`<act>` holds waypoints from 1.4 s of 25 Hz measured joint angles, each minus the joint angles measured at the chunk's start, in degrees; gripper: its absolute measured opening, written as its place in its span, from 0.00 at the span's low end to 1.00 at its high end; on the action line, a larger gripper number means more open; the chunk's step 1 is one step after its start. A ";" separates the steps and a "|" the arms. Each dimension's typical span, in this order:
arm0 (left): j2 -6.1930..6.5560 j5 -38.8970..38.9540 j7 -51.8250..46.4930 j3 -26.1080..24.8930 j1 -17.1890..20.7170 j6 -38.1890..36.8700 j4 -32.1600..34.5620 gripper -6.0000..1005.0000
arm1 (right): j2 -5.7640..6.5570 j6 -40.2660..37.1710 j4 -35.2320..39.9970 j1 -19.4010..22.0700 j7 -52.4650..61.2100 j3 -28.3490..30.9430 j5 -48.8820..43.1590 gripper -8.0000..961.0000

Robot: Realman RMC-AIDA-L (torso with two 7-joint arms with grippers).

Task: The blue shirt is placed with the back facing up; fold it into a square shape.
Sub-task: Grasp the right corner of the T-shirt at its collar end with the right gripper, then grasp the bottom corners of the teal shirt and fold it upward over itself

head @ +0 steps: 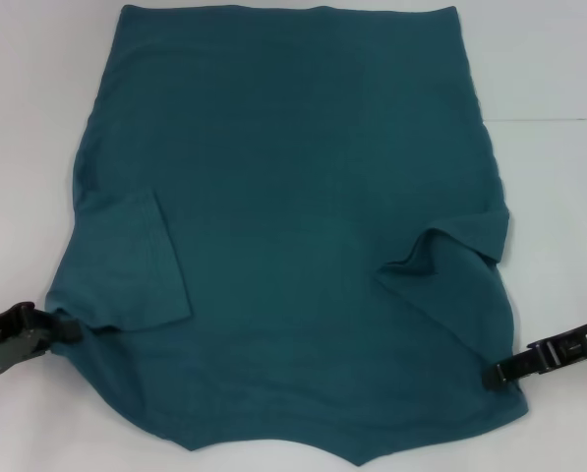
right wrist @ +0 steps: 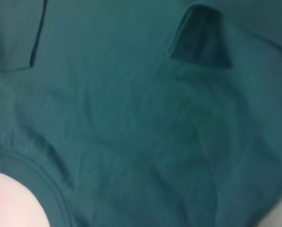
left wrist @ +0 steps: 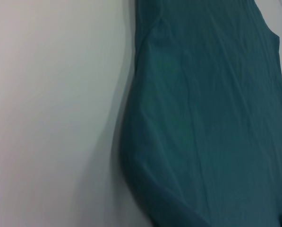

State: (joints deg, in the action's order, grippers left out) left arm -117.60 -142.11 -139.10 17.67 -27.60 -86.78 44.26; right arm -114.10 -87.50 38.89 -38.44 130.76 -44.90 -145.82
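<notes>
The blue shirt (head: 293, 197) lies plain side up on the white table (head: 37, 98), with both short sleeves folded inward onto the body. My left gripper (head: 69, 328) is at the shirt's near left corner, shut on the fabric edge, which is drawn to a point there. At the near right corner my right gripper (head: 493, 377) is partly open at the cloth's edge. The near edge sags between the two grippers. The left wrist view shows the shirt's side edge (left wrist: 131, 156) on the table. The right wrist view shows the collar band (right wrist: 46, 179) and a folded sleeve (right wrist: 202, 42).
White table surface (head: 558, 79) surrounds the shirt on both sides. The shirt's far hem (head: 283, 10) reaches the top of the head view. No other objects are in view.
</notes>
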 joint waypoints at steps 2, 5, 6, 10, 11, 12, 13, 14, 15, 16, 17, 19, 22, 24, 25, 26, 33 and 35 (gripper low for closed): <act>0.00 0.00 -0.01 0.00 -0.02 0.03 -0.04 0.03 | -0.16 -0.04 -0.18 -0.23 0.01 -0.11 0.00 0.57; 0.00 0.00 -0.02 0.00 -0.05 0.03 -0.05 0.03 | -0.29 -0.09 -0.23 -0.46 0.10 -0.11 0.00 0.57; 0.00 0.00 -0.03 0.00 -0.06 0.03 -0.05 0.03 | -0.30 -0.08 -0.23 -0.48 0.42 -0.11 0.00 0.57; -0.03 0.00 -0.03 0.00 -0.08 0.04 -0.05 0.03 | -0.33 0.06 -0.11 -0.47 1.93 0.02 0.02 0.57; -0.06 0.04 -0.03 0.00 -0.08 0.03 -0.05 0.03 | -0.33 0.06 0.03 -0.43 2.06 0.15 0.05 0.57; -0.06 0.04 -0.03 0.00 -0.08 0.03 -0.05 0.03 | -0.33 0.06 0.12 -0.39 2.11 0.23 0.09 0.57; -0.08 0.07 -0.03 0.00 -0.08 0.03 -0.05 0.03 | -0.33 0.06 0.19 -0.37 2.12 0.27 0.12 0.57; -0.08 0.09 -0.03 0.00 -0.08 0.04 -0.05 0.03 | -0.33 0.05 0.19 -0.37 2.13 0.27 0.12 0.57; -0.08 0.09 -0.02 0.00 -0.09 0.03 -0.05 0.03 | -0.33 0.05 0.20 -0.39 2.13 0.27 0.11 0.53; -0.08 0.10 -0.01 0.00 -0.09 0.03 -0.05 0.03 | -0.33 0.05 0.19 -0.41 2.13 0.25 0.09 0.48; -0.08 0.10 0.01 0.00 -0.09 0.03 -0.05 0.03 | -0.34 0.06 0.19 -0.43 2.13 0.21 0.08 0.44; -0.08 0.12 0.09 0.00 -0.09 -0.03 -0.05 0.03 | -0.33 0.05 0.18 -0.44 2.14 0.18 0.07 0.35; -0.08 0.14 0.44 0.00 -0.09 -0.56 -0.05 0.03 | -0.03 -0.59 0.25 -0.29 2.14 0.24 0.07 0.14; -0.04 0.15 0.91 0.00 -0.09 -1.39 0.03 0.03 | 0.49 -1.68 0.30 -0.06 2.14 0.43 0.20 0.11; 0.01 0.16 1.31 0.00 -0.08 -2.20 0.18 0.03 | 0.78 -2.44 0.33 0.07 2.13 0.61 0.27 0.09; 0.08 0.16 1.70 0.00 -0.07 -3.00 0.34 0.03 | 1.11 -3.40 0.34 0.20 2.13 0.85 0.31 0.08; 1.25 -1.07 2.57 0.42 0.22 -9.69 1.98 0.03 | 3.73 -9.11 0.42 1.55 2.13 3.30 0.26 0.06; 1.42 -2.17 2.64 0.41 0.46 -11.99 2.91 0.03 | 4.26 -10.58 0.45 2.10 2.12 3.36 0.11 0.06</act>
State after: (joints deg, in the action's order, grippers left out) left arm -116.18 -144.28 -136.46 18.08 -27.14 -98.76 47.17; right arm -109.84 -98.08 39.34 -36.34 132.87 -41.54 -145.70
